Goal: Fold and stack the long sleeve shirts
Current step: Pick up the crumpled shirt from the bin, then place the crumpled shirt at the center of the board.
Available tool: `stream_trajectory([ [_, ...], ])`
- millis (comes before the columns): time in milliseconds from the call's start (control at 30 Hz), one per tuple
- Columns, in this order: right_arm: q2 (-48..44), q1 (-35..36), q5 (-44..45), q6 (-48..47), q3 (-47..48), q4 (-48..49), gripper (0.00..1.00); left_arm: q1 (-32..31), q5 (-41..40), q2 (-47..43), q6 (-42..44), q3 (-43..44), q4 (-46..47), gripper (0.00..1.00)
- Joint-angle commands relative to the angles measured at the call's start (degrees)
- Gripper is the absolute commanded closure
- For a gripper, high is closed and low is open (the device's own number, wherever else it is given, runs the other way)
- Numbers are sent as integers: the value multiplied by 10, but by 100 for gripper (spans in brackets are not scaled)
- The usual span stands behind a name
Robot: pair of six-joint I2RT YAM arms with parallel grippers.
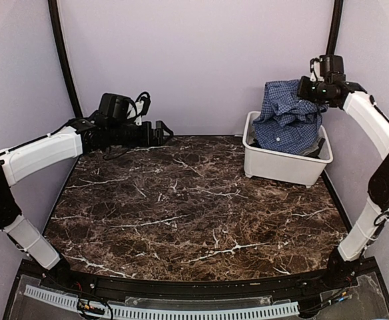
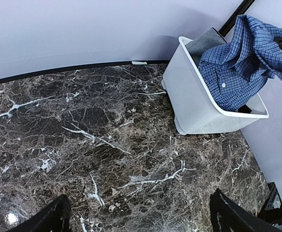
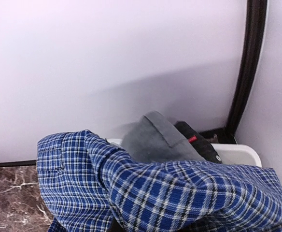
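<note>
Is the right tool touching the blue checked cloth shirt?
Touching: top view shows the blue checked cloth shirt hanging from the shut right tool.

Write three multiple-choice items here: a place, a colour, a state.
1. Where is the blue checked shirt? A spread out flat; B hanging from the right hand above the white bin; C folded in a stack.
2. What colour is the plain shirt behind it? A red; B grey; C yellow.
3. How is the left hand? A open; B shut on a shirt; C inside the bin.
B: it rises from the bin to the hand. B: its cloth is grey. A: its jaws stand wide apart.
</note>
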Motion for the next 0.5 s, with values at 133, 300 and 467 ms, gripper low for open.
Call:
stream_trajectory([
  [133,-67,97,-61,-30,91,107,100,0,-13,-35,9,30,5,1],
  [300,-72,179,-88,-43,134,142,100,0,-23,-49,14,39,3,1],
  [467,-65,261,-122,-48,169,168,100,0,-41,-72,17,40,5,1],
])
